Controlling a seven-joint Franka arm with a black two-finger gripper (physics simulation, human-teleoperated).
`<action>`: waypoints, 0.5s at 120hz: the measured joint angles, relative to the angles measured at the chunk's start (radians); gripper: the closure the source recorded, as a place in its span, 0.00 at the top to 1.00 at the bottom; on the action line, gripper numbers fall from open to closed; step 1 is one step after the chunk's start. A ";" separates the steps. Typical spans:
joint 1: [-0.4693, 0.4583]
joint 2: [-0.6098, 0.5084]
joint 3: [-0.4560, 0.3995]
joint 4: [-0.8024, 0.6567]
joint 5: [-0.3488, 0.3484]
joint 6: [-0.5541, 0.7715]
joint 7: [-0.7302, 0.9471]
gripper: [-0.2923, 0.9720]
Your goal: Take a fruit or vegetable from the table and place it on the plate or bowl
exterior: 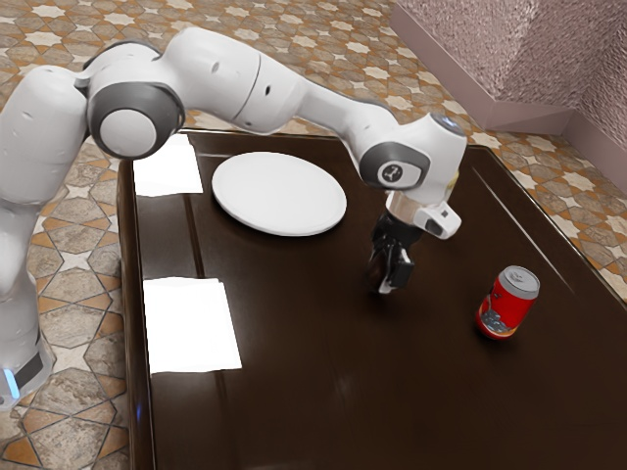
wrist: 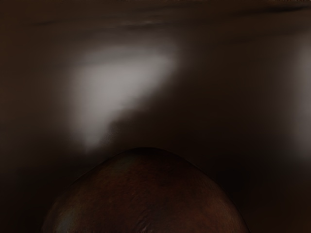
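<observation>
Room: patterned tile floor (exterior: 59, 255) around a dark wooden table (exterior: 323, 392), with a pinkish wall (exterior: 509, 49) at the far corner.
Gripper: the gripper (exterior: 391, 279) hangs low over the middle of the table, pointing down. I cannot tell whether it is closed on anything, because its dark tip merges with the dark wood.
Fruit or vegetable: a brown round thing (wrist: 146, 194) lies directly under the hand in the wrist view. It is blurred, but it is most likely the item to be moved.
Plate: the white plate (exterior: 279, 193) has nothing on it. It lies near the gripper, farther back and toward the exterior view's left.
Can: a red can (exterior: 507, 303) stands upright, well apart from the gripper toward the exterior view's right.
Step in hand: this looks like the grasp, with the hand down at the item and the carry not yet begun.
Next move: make the grip sure, lift straight off the wood, swing across to the plate, and let go low over its middle. A round thing may roll off if dropped from higher.
Hard to make out: what kind of produce the brown thing is, and whether the gripper's tip touches the table. Two white patches (exterior: 191, 323) lie toward the table's edge at the exterior view's left, well apart from the gripper, and could be paper or glare. The pale blotch (wrist: 121, 82) beyond the brown thing looks like a reflection.
</observation>
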 joint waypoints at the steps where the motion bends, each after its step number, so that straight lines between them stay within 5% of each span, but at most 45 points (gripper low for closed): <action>1: 0.000 0.000 0.000 0.000 0.000 0.000 0.000 0.58; 24: -0.001 -0.022 0.013 0.030 0.013 -0.005 -0.005 0.53; 60: 0.081 -0.104 0.148 0.037 0.028 -0.059 -0.009 0.52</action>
